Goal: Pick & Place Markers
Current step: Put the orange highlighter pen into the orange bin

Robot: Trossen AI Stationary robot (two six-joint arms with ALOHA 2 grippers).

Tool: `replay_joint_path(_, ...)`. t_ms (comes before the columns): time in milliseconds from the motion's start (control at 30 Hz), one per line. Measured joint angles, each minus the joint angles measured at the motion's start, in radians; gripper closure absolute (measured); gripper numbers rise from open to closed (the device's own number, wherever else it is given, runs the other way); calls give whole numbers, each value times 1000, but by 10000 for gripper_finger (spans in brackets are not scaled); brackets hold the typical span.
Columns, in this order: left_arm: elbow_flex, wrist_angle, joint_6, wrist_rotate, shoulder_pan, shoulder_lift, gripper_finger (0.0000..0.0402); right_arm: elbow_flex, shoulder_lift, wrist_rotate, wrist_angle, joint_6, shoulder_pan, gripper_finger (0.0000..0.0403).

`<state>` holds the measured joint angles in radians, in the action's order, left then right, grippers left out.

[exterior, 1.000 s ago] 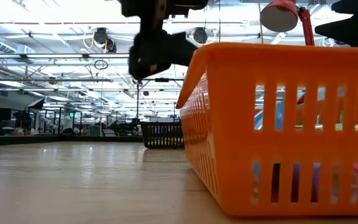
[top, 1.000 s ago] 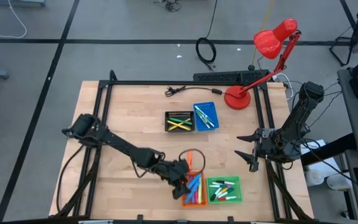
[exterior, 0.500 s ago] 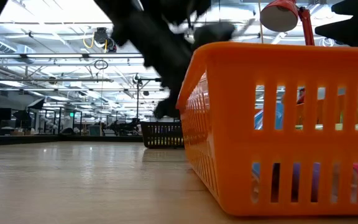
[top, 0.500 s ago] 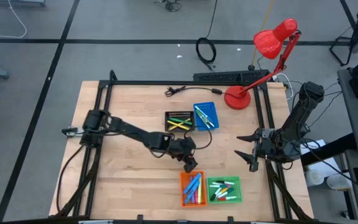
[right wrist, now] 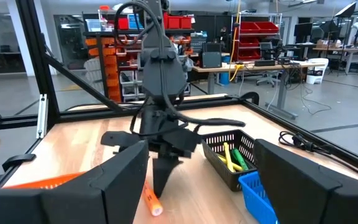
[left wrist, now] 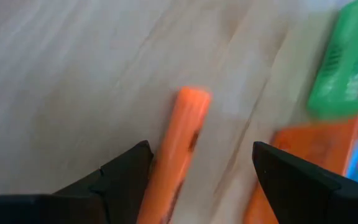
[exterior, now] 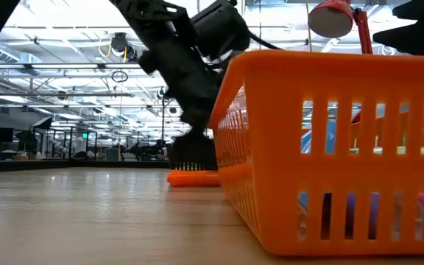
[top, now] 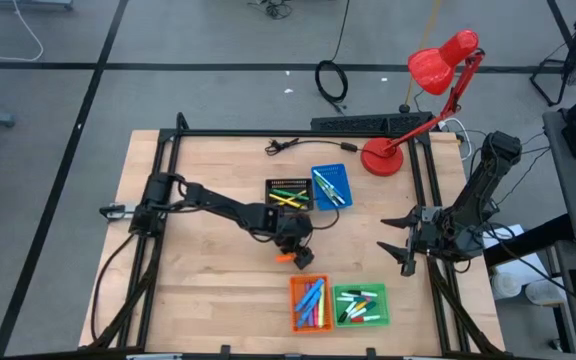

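An orange marker (top: pixel 285 258) lies on the pale, wood-grained table (top: pixel 188 270). The trays come in four colours — orange (top: pixel 309 303), green (top: pixel 360 305), blue (top: pixel 330 187) and black (top: pixel 288 195). The black tray holds yellow and green markers (top: pixel 287 198); the orange tray holds blue and pink ones. A bright red desk lamp (top: pixel 420 90) stands at the table's corner — both arms are dark.

Red desk lamp (top: pixel 438 70) — table's (top: pixel 208 280) corner

Pale matt wood-grain table (top: pixel 198 290), slotted glossy plastic orange tray (exterior: pixel 330 147), smooth orange marker (left wrist: pixel 178 146).
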<state>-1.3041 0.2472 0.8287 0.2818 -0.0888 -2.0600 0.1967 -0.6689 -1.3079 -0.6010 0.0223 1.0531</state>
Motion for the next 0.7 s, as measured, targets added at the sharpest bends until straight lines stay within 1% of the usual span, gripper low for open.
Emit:
replay_joint_path(67, 4, 71, -12, -18, -5, 28, 110, 0, 0, 0, 0, 0, 0, 124)
replay_joint_path(133, 7, 134, -50, -81, -14, 64, 110, 0, 0, 0, 0, 0, 0, 124)
replay_joint_path(200, 8, 175, -106, -165, -30, 110, 110, 0, 0, 0, 1, 3, 0, 124)
replay_joint_path(300, 4, 237, -207, -328, -70, 159, 110, 0, 0, 0, 3, 3, 0, 124)
replay_joint_path(333, 4, 257, -240, -387, -88, 161, 110, 0, 0, 0, 3, 3, 0, 124)
replay_joint_path(433, 7, 275, -315, -508, -147, 154, 110, 0, 0, 0, 4, 2, 0, 124)
replay_joint_path(500, 6, 238, -377, -538, -174, 141, 110, 0, 0, 0, 3, 3, 0, 124)
replay_joint_path(600, 5, 162, -452, -537, -196, 103, 110, 0, 0, 0, 0, 3, 0, 124)
replay_joint_path(700, 5, 97, -487, -538, -208, 60, 110, 0, 0, 0, 0, 3, 0, 124)
